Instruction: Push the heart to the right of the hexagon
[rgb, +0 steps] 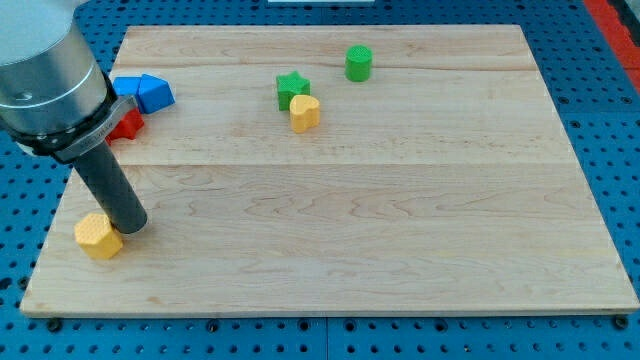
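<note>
Camera view: the yellow heart (305, 112) lies near the surface's (400, 230) top centre, touching the green star (292, 88). The yellow hexagon (97, 237) sits at the view's lower left, well apart. My tip (131, 228) rests just right of the hexagon, seemingly touching it. There is no hand; nothing is held. Judged: the push is not begun, and the whole crossing remains. The heart's pointing and long axis cannot be made out

A pale wooden board (400, 230) lies on a blue perforated table (610, 110), evenly lit.
</note>
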